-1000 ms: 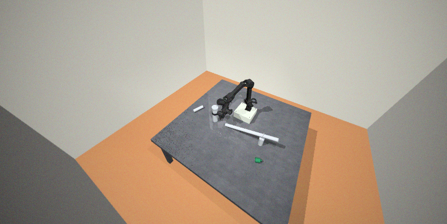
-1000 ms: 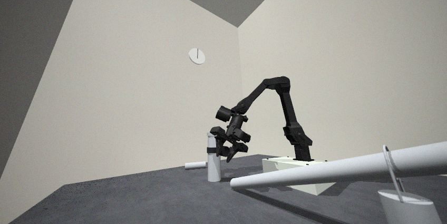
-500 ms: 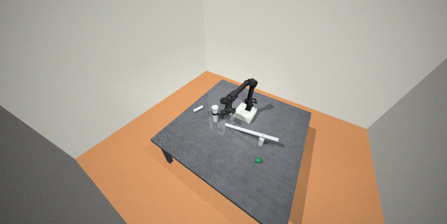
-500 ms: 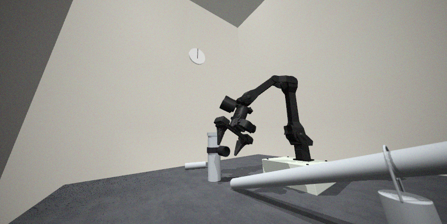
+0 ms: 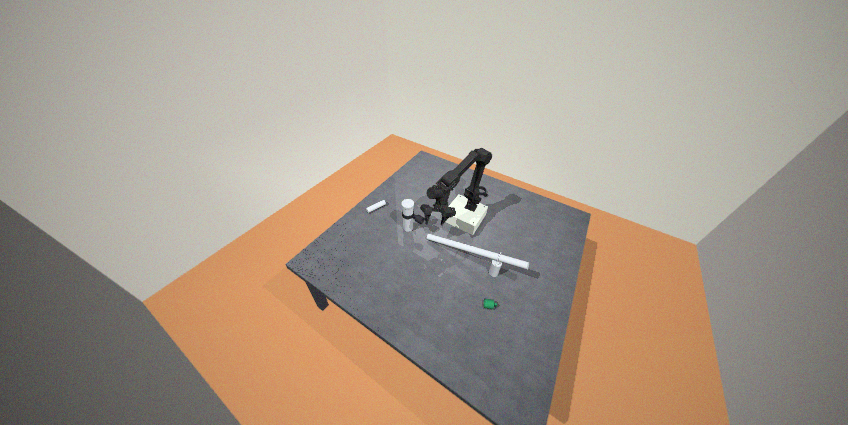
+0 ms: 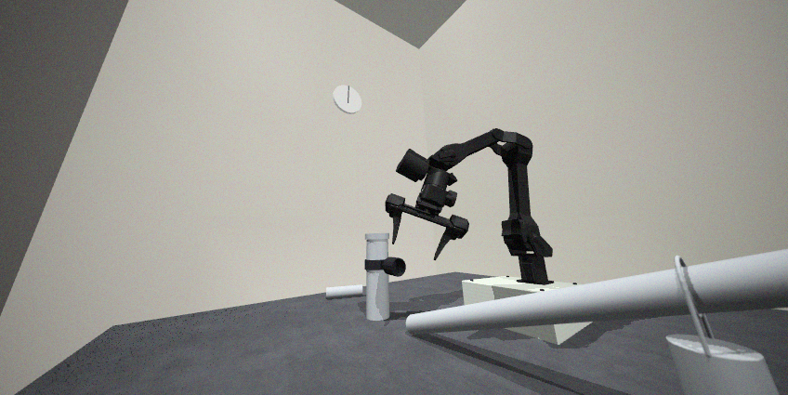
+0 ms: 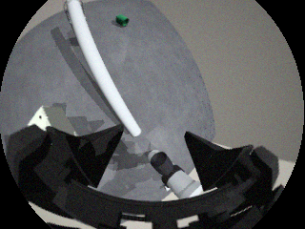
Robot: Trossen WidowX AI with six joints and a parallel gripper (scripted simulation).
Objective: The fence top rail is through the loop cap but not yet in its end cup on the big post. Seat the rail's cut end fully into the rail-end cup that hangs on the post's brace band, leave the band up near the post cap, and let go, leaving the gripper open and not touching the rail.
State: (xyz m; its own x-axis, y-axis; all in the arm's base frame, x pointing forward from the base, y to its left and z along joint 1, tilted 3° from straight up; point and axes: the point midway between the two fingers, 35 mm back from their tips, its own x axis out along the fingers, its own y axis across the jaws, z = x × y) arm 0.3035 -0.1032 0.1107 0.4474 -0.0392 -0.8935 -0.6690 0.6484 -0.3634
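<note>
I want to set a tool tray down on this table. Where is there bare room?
Bare: the stretch between the rail and the near table edge, apart from the green block. Crowded: around the post, claw and arm base.

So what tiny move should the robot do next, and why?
Probably swing the open end effector over to the rail near its cut end and lower around it. The end effector holds nothing and hangs above the rail-end cup, while a clear gap separates the cut end from that cup on the big post.
</note>
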